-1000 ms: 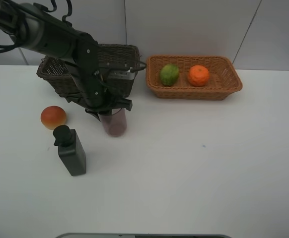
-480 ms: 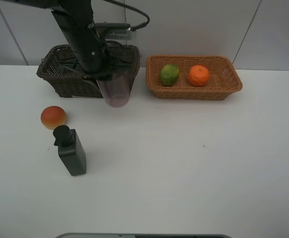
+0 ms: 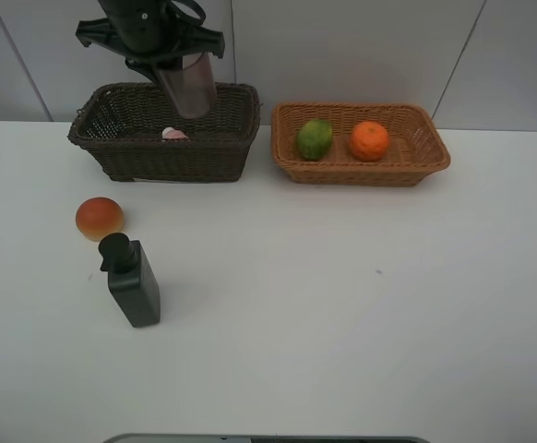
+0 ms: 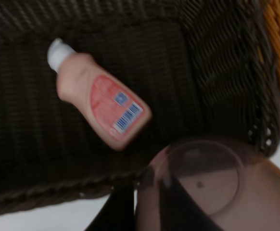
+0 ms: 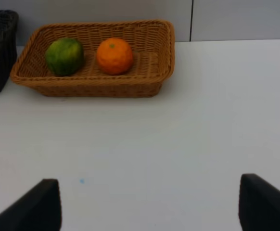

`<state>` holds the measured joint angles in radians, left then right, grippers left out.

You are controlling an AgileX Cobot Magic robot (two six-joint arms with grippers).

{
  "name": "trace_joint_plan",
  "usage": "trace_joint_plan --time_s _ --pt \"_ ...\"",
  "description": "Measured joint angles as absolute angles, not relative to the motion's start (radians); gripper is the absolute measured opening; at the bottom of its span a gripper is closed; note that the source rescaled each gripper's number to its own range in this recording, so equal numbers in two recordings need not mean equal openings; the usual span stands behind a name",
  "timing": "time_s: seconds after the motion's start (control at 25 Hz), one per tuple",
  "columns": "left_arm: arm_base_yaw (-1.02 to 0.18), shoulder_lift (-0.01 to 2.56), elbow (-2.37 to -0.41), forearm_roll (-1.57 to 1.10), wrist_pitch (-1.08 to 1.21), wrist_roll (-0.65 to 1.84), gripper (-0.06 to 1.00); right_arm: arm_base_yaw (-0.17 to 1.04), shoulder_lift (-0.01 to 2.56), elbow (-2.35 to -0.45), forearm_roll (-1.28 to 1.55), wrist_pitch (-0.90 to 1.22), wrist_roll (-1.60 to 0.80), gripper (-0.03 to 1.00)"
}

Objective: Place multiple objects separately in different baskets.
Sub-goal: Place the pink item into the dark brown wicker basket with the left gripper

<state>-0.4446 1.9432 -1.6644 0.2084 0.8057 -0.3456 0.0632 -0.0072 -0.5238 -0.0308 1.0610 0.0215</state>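
My left gripper (image 3: 178,57) is shut on the translucent mauve cup (image 3: 191,87), which hangs tilted above the dark brown basket (image 3: 112,152). The left wrist view shows the cup (image 4: 217,192) clamped at its rim by the gripper (image 4: 147,207), over the basket's wall (image 4: 222,62). A pink lotion bottle (image 4: 99,103) with a white cap lies in that basket (image 3: 173,134). The lime (image 3: 315,138) and tangerine (image 3: 369,140) lie in the orange-tan basket (image 3: 416,168). My right gripper (image 5: 149,207) stands open over bare table, with nothing between its fingers.
An orange-red bun (image 3: 99,218) and a dark grey pump dispenser (image 3: 132,281) stand on the white table at the left front. The right wrist view shows the tan basket (image 5: 101,87) with the lime (image 5: 64,56) and tangerine (image 5: 114,56).
The left gripper has lifted the mauve cup off the table and carried it back and up, from in front of the dark basket to above it. The right gripper has not moved.
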Motion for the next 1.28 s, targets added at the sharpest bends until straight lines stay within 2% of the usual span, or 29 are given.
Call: trace_joint_plan --time_s 0.28,0.76,1.28 --pt "-0.394 1.957 -1.664 0.284 0.626 -0.383 0.00 0.063 -0.007 -0.524 -0.031 1.061 0.022 0.55" --pt "-0.392 2.169 -1.666 0.294 0.395 -0.386 0.00 0.063 -0.007 -0.524 -0.031 1.061 0.022 0.55" --pt "-0.392 2.265 -1.666 0.275 0.356 -0.386 0.00 0.063 -0.007 -0.524 -0.031 1.061 0.022 0.55"
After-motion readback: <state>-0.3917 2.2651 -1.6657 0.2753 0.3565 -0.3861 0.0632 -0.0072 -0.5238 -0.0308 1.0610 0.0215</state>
